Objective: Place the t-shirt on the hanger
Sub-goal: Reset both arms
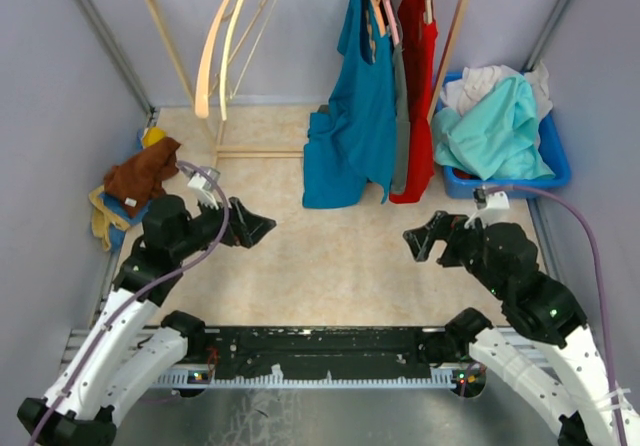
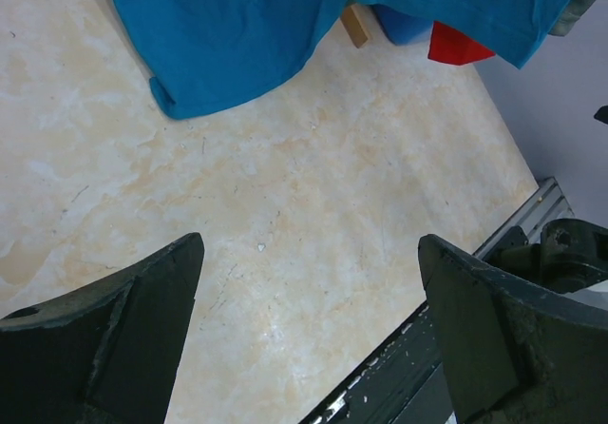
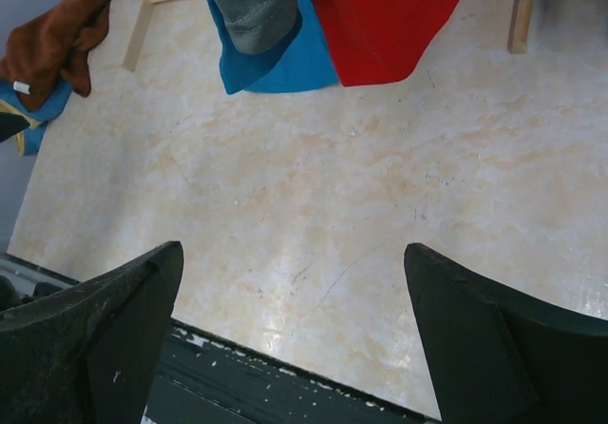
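Table: pale marbled top, both arms reaching over its near part.
Clothes rack: wooden frame at the far end, garments hanging from its rail.
T-shirt: deep teal-blue, plain, short-sleeved; hangs from the rail left of a grey shirt and a red garment. It sags unevenly in loose folds, and its lower edge reaches the tabletop.
Basket: blue, far right, heaped with an aqua garment.
Left gripper: jaws spread wide, nothing between them, high over bare table, well short of the t-shirt.
Right gripper: jaws likewise spread and empty, facing the left one.
Hanger: thin, orange, showing at the t-shirt's neck.
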`<state>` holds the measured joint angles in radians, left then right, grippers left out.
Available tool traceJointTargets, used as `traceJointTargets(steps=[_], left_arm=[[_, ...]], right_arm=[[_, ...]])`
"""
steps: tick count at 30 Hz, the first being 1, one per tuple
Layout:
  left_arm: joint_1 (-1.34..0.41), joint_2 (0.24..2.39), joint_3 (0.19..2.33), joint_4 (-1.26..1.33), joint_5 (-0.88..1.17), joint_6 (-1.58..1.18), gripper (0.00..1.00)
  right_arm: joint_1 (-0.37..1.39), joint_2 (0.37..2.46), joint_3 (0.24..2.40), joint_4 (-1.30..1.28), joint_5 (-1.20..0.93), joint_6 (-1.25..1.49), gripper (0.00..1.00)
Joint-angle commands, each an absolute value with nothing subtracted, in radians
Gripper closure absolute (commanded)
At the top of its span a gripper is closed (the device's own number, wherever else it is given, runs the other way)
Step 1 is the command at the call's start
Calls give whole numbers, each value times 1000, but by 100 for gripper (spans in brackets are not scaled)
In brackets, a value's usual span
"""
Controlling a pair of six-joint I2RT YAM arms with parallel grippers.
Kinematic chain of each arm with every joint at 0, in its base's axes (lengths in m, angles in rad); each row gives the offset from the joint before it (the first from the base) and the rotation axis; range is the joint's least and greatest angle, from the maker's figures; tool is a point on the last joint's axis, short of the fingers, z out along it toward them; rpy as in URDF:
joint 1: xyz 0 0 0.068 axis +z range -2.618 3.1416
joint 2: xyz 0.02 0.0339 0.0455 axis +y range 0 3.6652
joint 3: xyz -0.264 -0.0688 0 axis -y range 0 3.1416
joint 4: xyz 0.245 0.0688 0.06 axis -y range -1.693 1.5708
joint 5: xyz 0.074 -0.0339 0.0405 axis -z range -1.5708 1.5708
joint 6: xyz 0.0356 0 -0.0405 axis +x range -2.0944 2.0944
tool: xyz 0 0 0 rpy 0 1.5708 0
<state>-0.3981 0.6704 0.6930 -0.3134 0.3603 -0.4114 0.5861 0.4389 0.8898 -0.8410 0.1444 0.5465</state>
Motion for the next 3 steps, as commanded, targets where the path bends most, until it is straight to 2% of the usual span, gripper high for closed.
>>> traceJointTargets(steps=[1, 3], left_arm=[[-404, 637, 684, -279, 369, -432, 1], [-405, 635, 683, -282, 364, -436, 1]], right_arm=[[580, 443, 885, -772, 133, 553, 1], [580, 443, 885, -765, 132, 550, 1]])
